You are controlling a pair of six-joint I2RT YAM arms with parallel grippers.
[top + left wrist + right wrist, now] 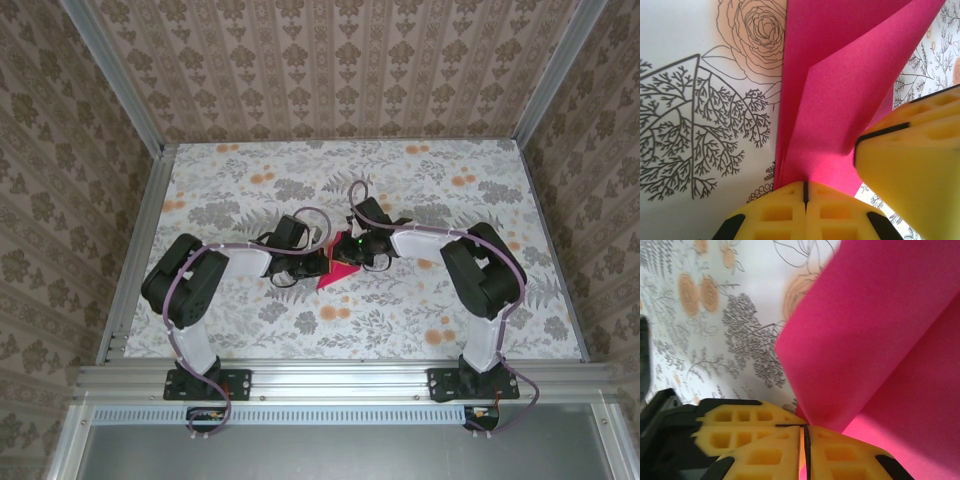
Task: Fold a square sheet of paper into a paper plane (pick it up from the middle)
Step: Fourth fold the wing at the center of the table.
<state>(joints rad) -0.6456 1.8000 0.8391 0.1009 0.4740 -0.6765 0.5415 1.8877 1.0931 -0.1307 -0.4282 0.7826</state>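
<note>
Fingers [775, 212] of the left gripper [805, 192] pressed flat together, only a thin dark seam between the yellow pads. The pink sheet of paper [840, 100] rises straight out of that seam, so it is pinched there. Fingers [740, 435] of the right gripper [804, 432] likewise closed to a hairline, with a corner of the same sheet caught between them.

Sheet: already creased. Left wrist view shows one layer lapped over another with a slanted fold edge. From above it reads as a small pointed patch [335, 275] at mid-table, between the two grippers.

Surroundings: floral tablecloth [420, 320], grey leaves and orange blooms, under everything. Patterned wall panels [320, 70] on three sides, aluminium rail [340, 380] along the near edge. Lilac cables [320, 215] loop over both forearms.

In the way: the two grippers crowd each other. One yellow finger of the right gripper sits just beside the left pinch in the left wrist view, against the lower flap of the sheet. Whether it touches the left fingers, cannot tell.

Arms: both elbows out wide toward the table sides, forearms turned inward, wrists meeting low over the centre. Left arm [190, 280] comes in from the left, right arm [480, 270] from the right, nearly mirrored.
</note>
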